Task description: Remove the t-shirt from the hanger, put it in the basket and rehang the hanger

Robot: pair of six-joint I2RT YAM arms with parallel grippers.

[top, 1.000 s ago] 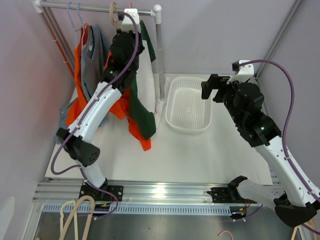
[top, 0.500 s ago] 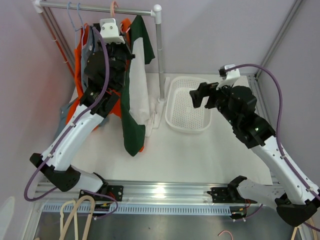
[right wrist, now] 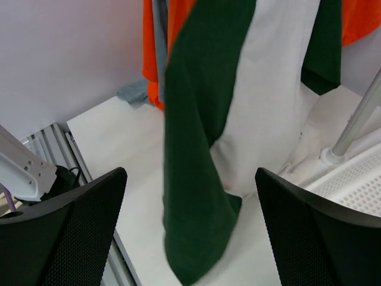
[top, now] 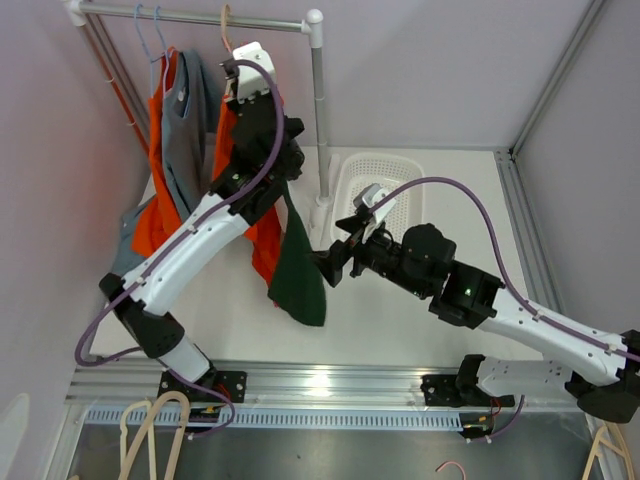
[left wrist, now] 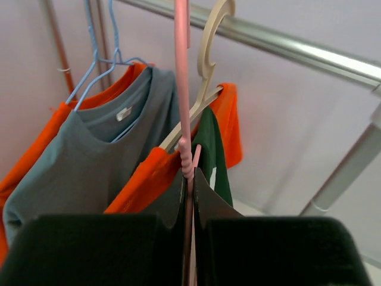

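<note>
— Just under the rail (top: pixel 200 15), what has the left claw (left wrist: pixel 189 186) got?

— It is pinched tight on the stem of the pink hanger (left wrist: pixel 181 89), right below the hook. My guess is that it steadies the hanger, so a pull on the cloth won't drag the whole thing along the rail.

— And the t-shirt (top: pixel 300 275)?

— The green and white one. It hangs straight down from that grip, below the rail, with its hem just above the bench (top: pixel 240 325).

— The right claw (top: pixel 335 258)?

— Spread wide and holding nothing. It sits low, well below the rail, beside the shirt's lower part. Its own camera shows the cloth ahead of the two fingers, not yet between them. It looks lined up to take the hem and draw the shirt down and off.

— What can't you make out?

— The hanger's shoulders are under the cloth, so I only judge that the green shirt rides the pink one. The pink hook runs out of the top of the wrist view, so I cannot tell if it is on the rail. A beige hanger (left wrist: pixel 208 53) with an orange shirt (left wrist: pixel 149 179) crowds close behind, a grey shirt (left wrist: pixel 89 149) further along the rail.
</note>
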